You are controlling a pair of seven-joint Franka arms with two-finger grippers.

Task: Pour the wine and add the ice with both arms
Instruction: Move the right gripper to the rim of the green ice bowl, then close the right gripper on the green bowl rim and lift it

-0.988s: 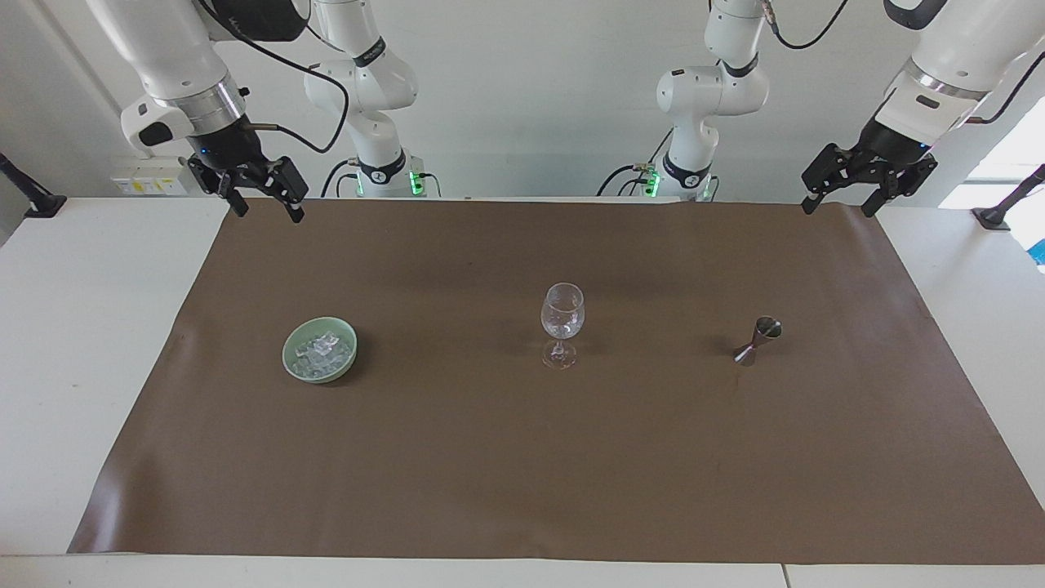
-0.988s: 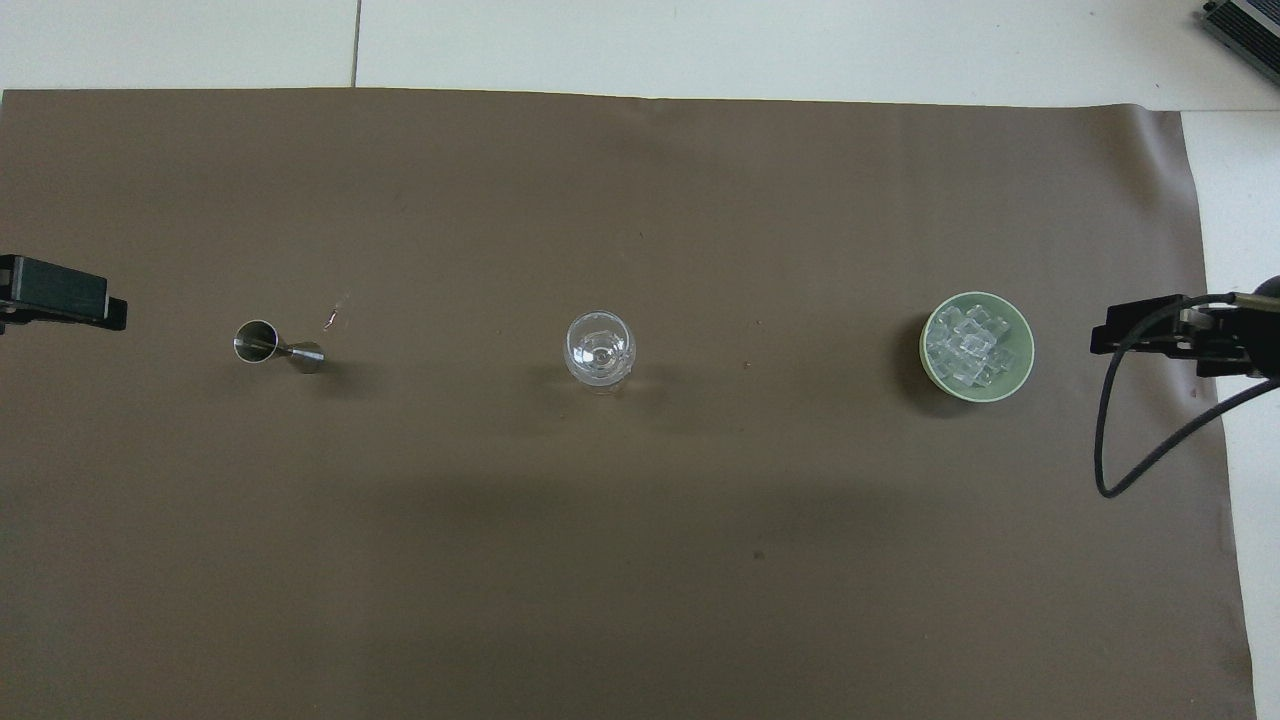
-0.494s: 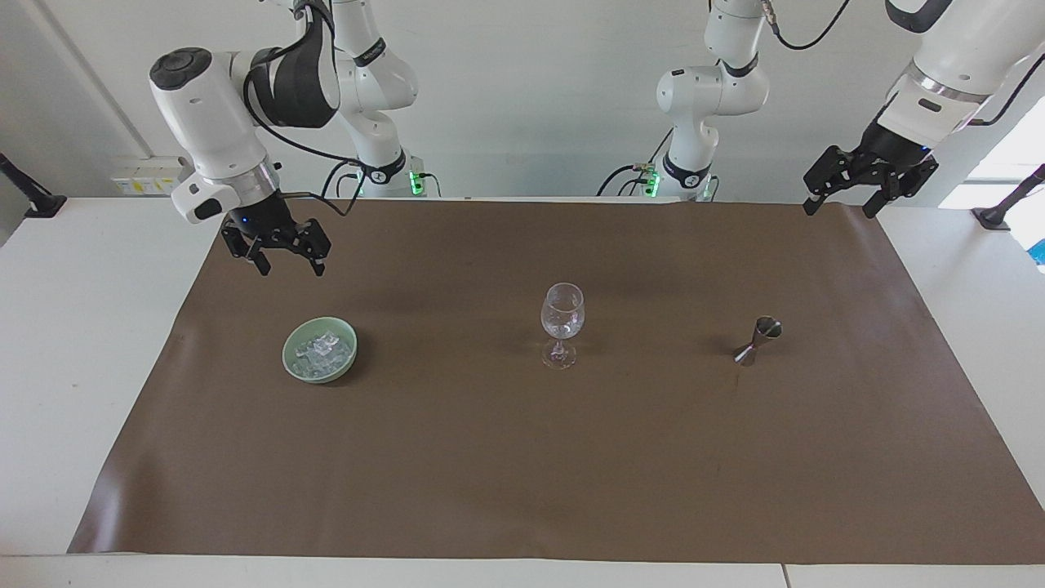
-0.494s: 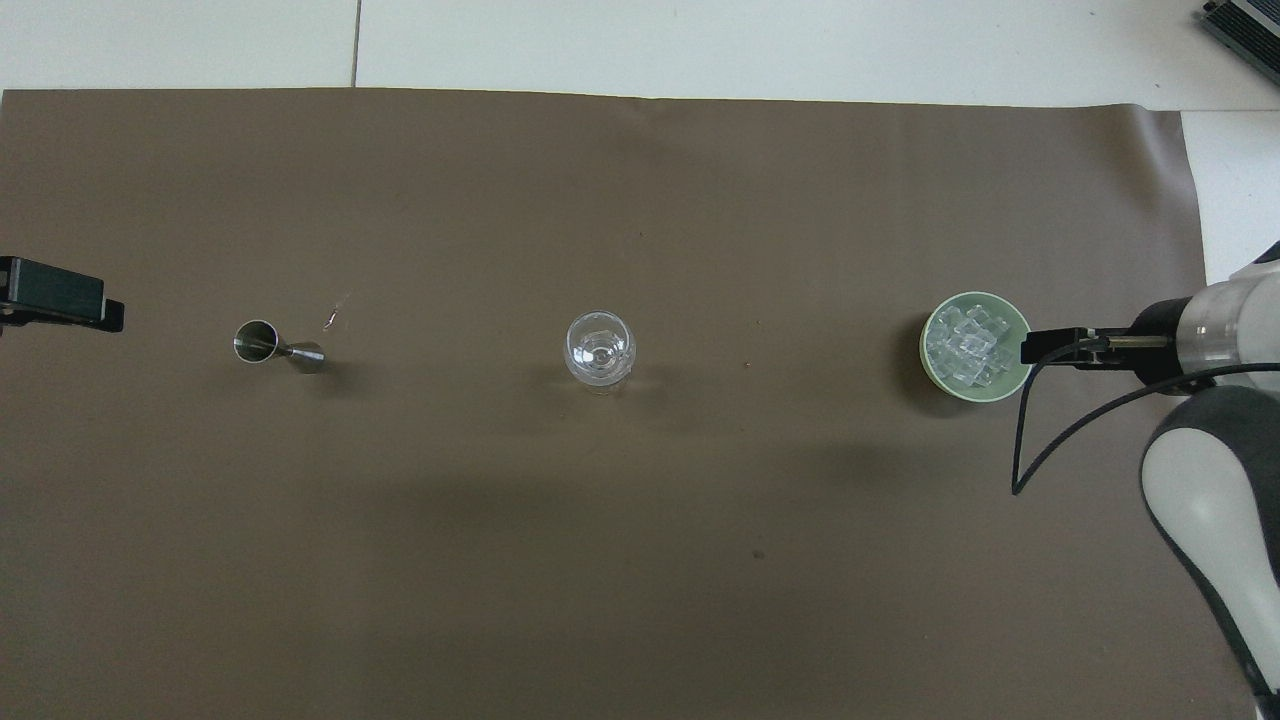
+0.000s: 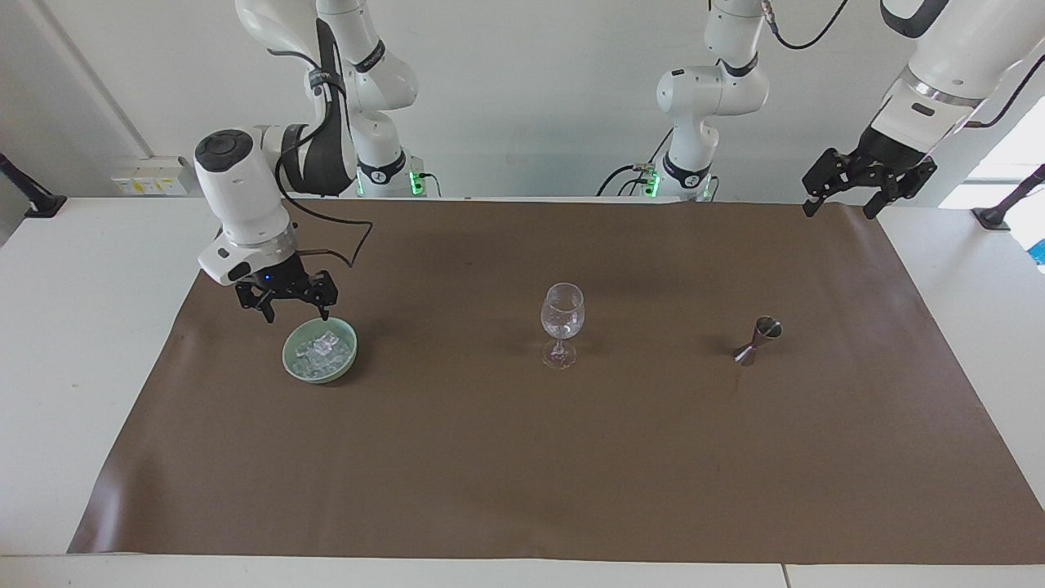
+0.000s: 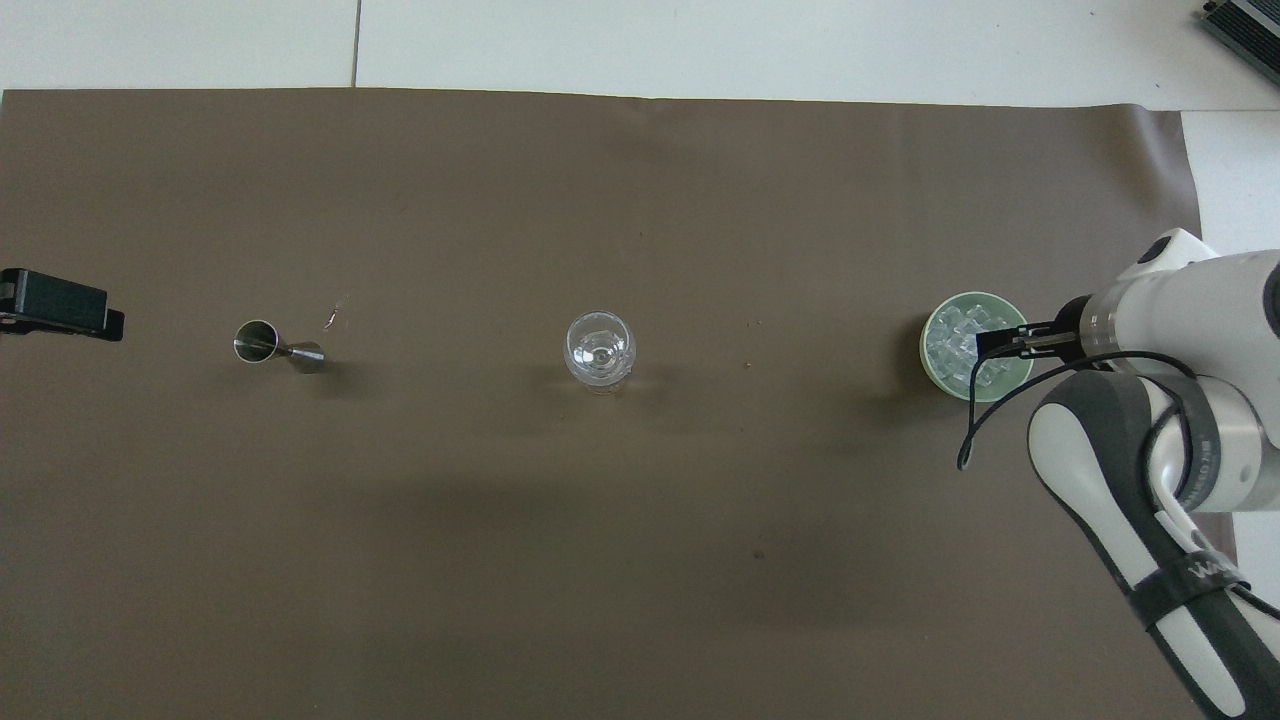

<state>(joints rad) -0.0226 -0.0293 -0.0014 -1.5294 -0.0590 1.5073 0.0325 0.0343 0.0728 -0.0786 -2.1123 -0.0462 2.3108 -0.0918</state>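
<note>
Clear ice (image 5: 322, 349) (image 6: 955, 345) cubes fill a pale green bowl (image 5: 287, 359) (image 6: 928, 365) toward the right arm's end of the brown mat. My right gripper (image 5: 295, 314) (image 6: 1000, 342) hangs open just over the bowl's edge, holding nothing. An empty-looking stemmed wine glass (image 5: 562, 314) (image 6: 599, 348) stands upright mid-mat. A small metal jigger (image 5: 758, 339) (image 6: 278, 346) stands toward the left arm's end. My left gripper (image 5: 838, 208) (image 6: 60, 312) waits open and empty, raised over the mat's corner. Wine does not show in either view.
The brown mat (image 5: 522, 457) covers most of the white table (image 5: 82, 327). A black cable (image 6: 985, 425) loops from the right wrist beside the bowl. Black clamp posts (image 5: 1008, 204) stand at the table's ends.
My right arm has swung down from the mat's corner to just above the bowl of ice, still open. The left gripper has barely shifted. Glass, jigger and bowl stayed put.
</note>
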